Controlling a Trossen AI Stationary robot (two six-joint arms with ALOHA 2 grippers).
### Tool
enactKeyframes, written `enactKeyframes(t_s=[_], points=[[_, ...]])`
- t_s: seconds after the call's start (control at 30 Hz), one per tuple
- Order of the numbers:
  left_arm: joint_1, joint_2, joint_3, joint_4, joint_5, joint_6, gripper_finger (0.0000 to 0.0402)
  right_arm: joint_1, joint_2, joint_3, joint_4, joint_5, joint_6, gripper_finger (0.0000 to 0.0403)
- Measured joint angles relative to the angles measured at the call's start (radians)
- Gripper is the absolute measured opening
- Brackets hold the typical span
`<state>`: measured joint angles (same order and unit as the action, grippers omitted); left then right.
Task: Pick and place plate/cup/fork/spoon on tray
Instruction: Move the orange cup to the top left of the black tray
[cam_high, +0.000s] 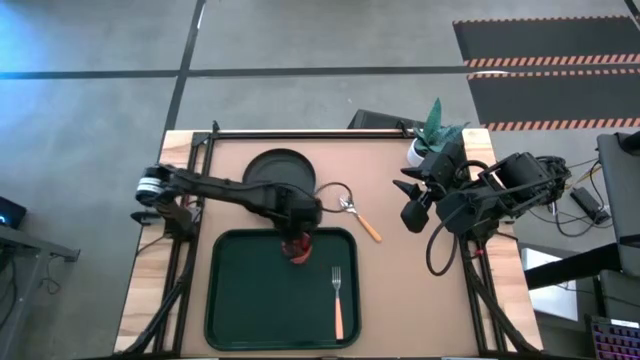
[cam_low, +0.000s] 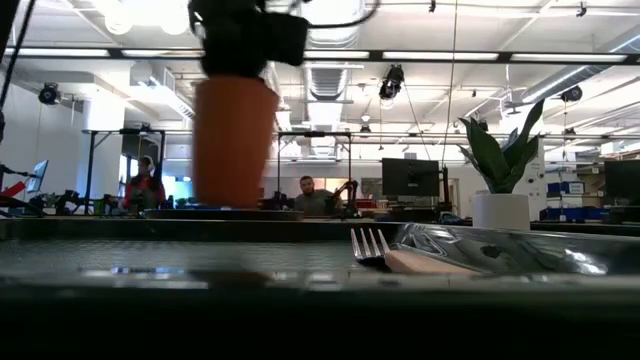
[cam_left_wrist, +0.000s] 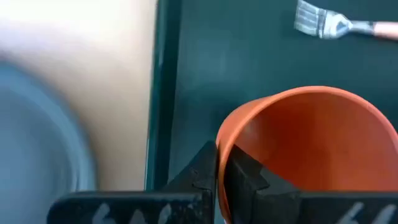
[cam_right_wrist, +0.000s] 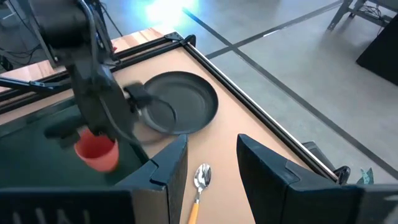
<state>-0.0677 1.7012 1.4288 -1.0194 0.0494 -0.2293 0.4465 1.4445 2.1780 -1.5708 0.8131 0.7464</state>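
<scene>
A grey concrete floor (cam_high: 300, 40) crossed by dark lines surrounded the wooden worktop (cam_high: 400, 280), striped hazard mats (cam_high: 545, 60) lay beyond its far right corner, and long ceiling lights (cam_low: 440, 55) lit distant desks with monitors (cam_low: 410, 178).

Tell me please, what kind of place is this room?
Probably a robotics lab or open workshop: a concrete floor with striped hazard tape, workbenches with monitors behind, exposed ceiling ducts, and people seated at the benches.
</scene>
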Motion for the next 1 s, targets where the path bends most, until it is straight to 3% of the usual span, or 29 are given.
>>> enactKeyframes(t_s=[0.17, 0.53, 0.73, 1.0], points=[[-0.015, -0.155, -0.076, -0.121, -0.086, -0.140, 0.0001, 0.000, 0.000, -0.001, 0.000, 0.001, 0.000, 0.0128], [-0.073, -0.511, -0.428, -0.176, -0.090, -0.532, 0.0000, 0.000, 0.000, -0.003, 0.000, 0.026, 0.004, 0.0128], [-0.083, -0.591, -0.568, -0.177, -0.089, -0.602, 0.0000, 0.000, 0.005, -0.003, 0.006, 0.028, 0.014, 0.0128], [-0.083, -0.592, -0.626, -0.166, -0.065, -0.599, 0.0000, -0.002, 0.018, -0.004, 0.027, 0.028, 0.014, 0.0128]])
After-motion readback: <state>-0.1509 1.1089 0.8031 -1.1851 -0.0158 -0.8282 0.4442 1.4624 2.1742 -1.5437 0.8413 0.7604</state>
